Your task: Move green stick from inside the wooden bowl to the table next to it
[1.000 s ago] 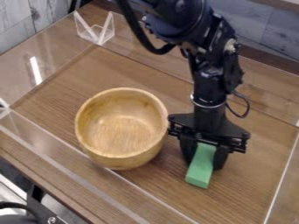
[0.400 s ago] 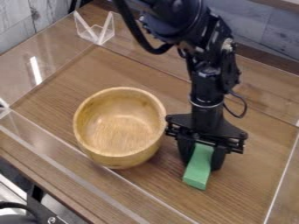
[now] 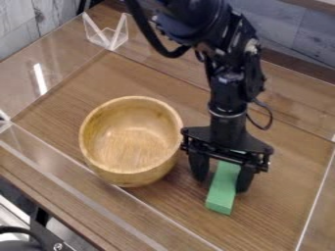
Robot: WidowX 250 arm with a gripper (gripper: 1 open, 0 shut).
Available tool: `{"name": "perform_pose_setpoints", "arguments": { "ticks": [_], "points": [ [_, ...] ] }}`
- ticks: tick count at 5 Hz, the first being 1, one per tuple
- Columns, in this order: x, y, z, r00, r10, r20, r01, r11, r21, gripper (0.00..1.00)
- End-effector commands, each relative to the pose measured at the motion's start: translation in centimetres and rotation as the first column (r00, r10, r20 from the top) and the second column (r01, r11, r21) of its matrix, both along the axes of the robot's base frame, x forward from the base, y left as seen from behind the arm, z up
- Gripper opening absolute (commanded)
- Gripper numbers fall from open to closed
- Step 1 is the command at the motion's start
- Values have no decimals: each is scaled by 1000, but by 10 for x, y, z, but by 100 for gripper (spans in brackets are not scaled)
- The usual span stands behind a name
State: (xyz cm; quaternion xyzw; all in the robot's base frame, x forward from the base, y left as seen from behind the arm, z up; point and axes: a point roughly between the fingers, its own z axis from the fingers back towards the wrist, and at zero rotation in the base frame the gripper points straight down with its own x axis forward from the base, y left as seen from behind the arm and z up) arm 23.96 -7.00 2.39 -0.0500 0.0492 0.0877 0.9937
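Black arm upright, claw (image 3: 228, 169) pointing down, astride green stick (image 3: 225, 189)

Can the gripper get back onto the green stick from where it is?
Probably yes: the gripper sits right over the green stick on the table, jaws open to either side, with nothing between them.

- A dark brown wood-grain surface (image 3: 144, 83), edged by clear acrylic walls.
- A round, light tan wooden bowl (image 3: 131, 142) sits on it.
- A flat, bright green stick (image 3: 225, 190) lies on the surface just right of the bowl, apart from it.
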Motion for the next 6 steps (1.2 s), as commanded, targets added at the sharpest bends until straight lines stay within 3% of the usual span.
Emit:
{"name": "perform_pose_setpoints", "arguments": {
  "ticks": [1, 2, 3, 4, 6],
  "points": [
    [11, 6, 28, 998, 14, 69, -14, 1000, -11, 100],
    [11, 21, 56, 994, 32, 106, -29, 999, -27, 100],
    [14, 45, 82, 989, 52, 139, -49, 998, -26, 100],
    [18, 74, 96, 985, 72, 155, -69, 997, -24, 100],
    [17, 23, 79, 983, 46, 179, -41, 999, -28, 100]
  ]
}}
